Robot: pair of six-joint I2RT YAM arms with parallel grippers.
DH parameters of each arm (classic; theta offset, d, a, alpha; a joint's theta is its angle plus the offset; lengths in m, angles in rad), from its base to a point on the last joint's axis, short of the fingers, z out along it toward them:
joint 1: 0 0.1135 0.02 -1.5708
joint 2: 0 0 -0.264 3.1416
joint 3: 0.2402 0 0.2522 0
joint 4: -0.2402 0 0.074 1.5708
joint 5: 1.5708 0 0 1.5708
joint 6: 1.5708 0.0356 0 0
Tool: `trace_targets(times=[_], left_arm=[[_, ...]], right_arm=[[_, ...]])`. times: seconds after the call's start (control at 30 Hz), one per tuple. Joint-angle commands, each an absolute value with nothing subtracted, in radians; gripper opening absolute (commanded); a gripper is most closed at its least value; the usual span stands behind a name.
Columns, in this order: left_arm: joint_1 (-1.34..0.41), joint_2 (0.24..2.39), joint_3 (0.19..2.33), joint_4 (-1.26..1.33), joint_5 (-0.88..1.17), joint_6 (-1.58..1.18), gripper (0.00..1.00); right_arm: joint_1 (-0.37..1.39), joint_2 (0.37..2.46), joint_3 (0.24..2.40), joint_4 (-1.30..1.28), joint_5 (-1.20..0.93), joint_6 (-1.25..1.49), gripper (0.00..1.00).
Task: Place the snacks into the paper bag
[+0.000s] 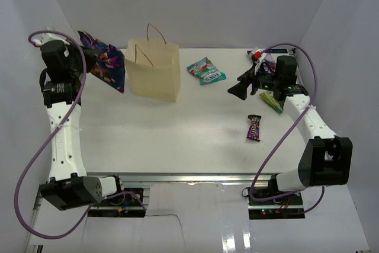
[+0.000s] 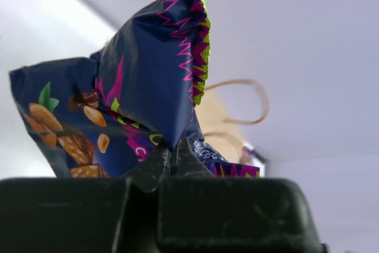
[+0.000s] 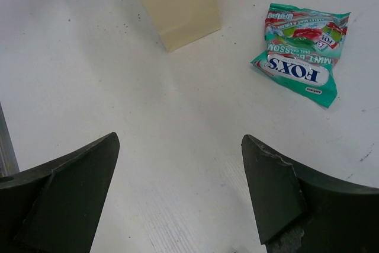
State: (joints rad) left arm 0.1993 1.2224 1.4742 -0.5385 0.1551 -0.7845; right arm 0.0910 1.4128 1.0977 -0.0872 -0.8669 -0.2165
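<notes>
Left wrist: left gripper is clamped on the crumpled dark blue-purple chip bag. In top external that's upper left, just left of the upright tan kraft paper bag. Right gripper has its fingers spread wide over the white table. A teal-green pouch lies upper right in the right wrist view.

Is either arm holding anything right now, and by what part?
The left pincer is shut on the dark blue chip bag, pinching a crumpled fold at its edge. The right pincer is open and holds nothing.
</notes>
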Motion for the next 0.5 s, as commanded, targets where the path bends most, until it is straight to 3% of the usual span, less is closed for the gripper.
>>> trace_targets(times=[0.0, 0.33, 0.47], left_arm=[[0.206, 1.291, 1.708, -0.316, 0.193, -0.808, 0.0], [0.201, 1.757, 2.277, -0.222, 0.388, -0.969, 0.0], [0.167, 1.831, 2.338, -0.184, 0.422, -1.003, 0.0]], right_arm=[[0.081, 1.385, 1.1, -0.071, -0.885, -0.221, 0.89], [0.058, 1.367, 1.086, -0.072, -0.888, -0.218, 0.89], [0.041, 1.358, 1.071, -0.074, -0.884, -0.218, 0.89]])
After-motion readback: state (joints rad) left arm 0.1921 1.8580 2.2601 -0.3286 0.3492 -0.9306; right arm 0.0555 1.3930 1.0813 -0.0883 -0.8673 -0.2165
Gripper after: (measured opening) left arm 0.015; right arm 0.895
